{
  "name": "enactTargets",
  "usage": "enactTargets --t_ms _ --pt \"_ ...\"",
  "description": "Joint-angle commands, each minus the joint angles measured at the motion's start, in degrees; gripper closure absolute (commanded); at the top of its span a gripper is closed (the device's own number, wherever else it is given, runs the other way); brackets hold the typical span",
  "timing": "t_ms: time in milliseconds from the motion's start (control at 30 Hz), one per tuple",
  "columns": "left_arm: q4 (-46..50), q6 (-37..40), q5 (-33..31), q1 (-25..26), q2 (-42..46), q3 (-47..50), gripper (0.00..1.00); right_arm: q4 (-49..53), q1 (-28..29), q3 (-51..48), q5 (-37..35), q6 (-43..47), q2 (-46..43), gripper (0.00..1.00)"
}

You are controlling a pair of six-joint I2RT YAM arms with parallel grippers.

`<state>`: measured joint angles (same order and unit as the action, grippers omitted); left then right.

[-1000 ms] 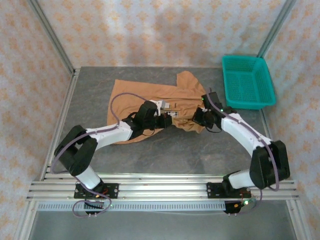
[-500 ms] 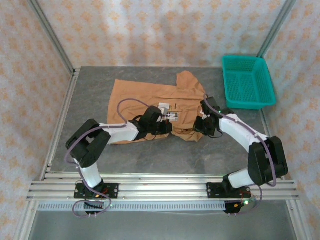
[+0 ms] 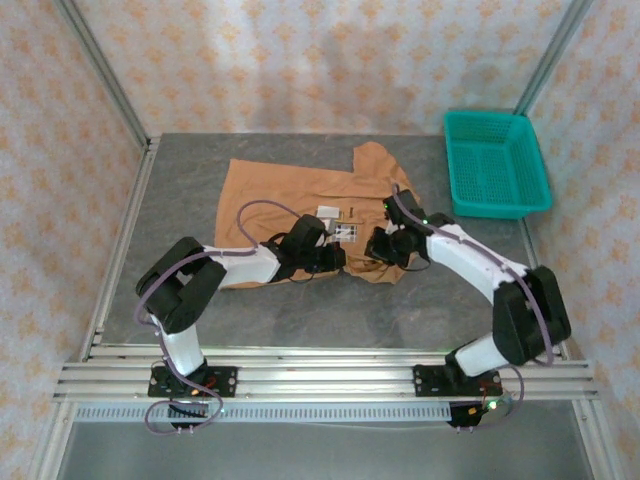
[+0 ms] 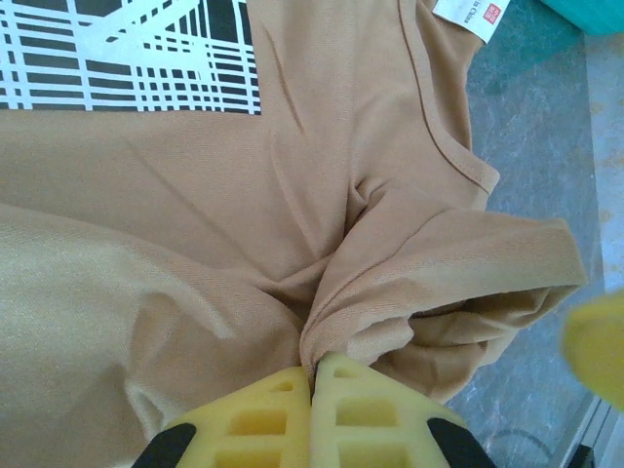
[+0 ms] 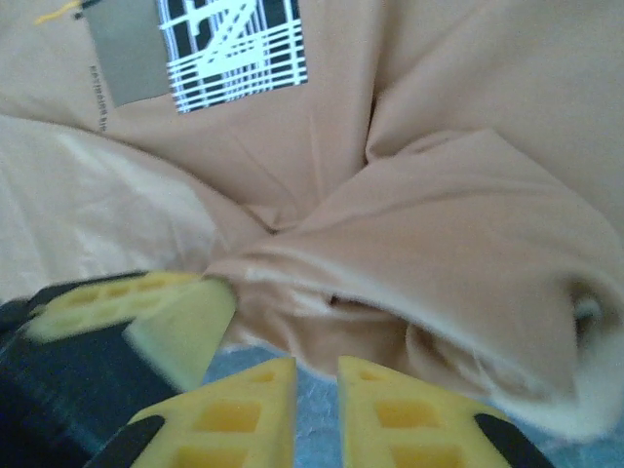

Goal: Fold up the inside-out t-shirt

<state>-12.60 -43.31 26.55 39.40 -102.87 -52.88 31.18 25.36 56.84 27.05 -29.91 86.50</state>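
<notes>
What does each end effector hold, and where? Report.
Left end effector pinches the t-shirt at a bunched fold near its sleeve; right end effector grips nothing.

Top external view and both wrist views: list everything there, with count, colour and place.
t-shirt: one, tan, spread over the far middle of the table, near edge bunched.
printed patch: one, white lines on black, on the t-shirt.
neck label: one, white, by the neckline.
basket: one, teal, far right corner.
table: one, grey.
left arm, right arm: two, black and white, reaching from the near edge.
left tool: yellow, shut on a t-shirt fold.
right tool: yellow, slightly open at the bunched edge.
</notes>
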Motion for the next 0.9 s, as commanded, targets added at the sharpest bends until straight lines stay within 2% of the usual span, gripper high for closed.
enactTargets --t_ms 0,100,233,467,500,567,600,633,867 --pt "-0.76 -0.11 -1.47 0.68 0.04 -1.00 1.00 -2.78 0.08 0.82 -1.41 0.95 5.03 0.78" --pt "-0.62 0.06 -1.50 0.68 0.04 -1.08 1.00 -5.05 0.29 0.72 -1.23 1.07 7.62 0.75" --pt "-0.41 0.16 -1.58 0.68 0.04 -1.19 1.00 -6.64 0.58 0.85 -0.78 0.90 9.44 0.58" --pt "-0.63 0.07 -1.43 0.67 -0.23 -1.08 1.00 -10.39 0.65 -1.44 1.63 -2.55 10.14 0.53" --pt "-0.80 -0.02 -1.43 0.66 -0.23 -0.98 1.00 -11.33 0.65 -2.16 1.64 -3.29 9.78 0.55" --pt "-1.10 -0.17 -1.49 0.68 -0.31 -0.79 1.00 -12.30 0.73 -3.04 1.54 -4.51 9.33 0.83" --pt "-1.15 -0.20 -1.50 0.68 -0.40 -0.75 1.00 -11.97 0.71 -2.98 1.38 -4.70 9.02 0.94" --pt "-1.20 -0.26 -1.41 0.68 -0.49 -0.69 1.00 -11.34 0.71 -2.81 1.26 -4.87 8.37 1.00" --pt "0.24 0.50 -1.91 0.59 -0.10 -1.25 1.00 0.69 0.74 2.47 1.89 -1.63 -1.27 1.00"
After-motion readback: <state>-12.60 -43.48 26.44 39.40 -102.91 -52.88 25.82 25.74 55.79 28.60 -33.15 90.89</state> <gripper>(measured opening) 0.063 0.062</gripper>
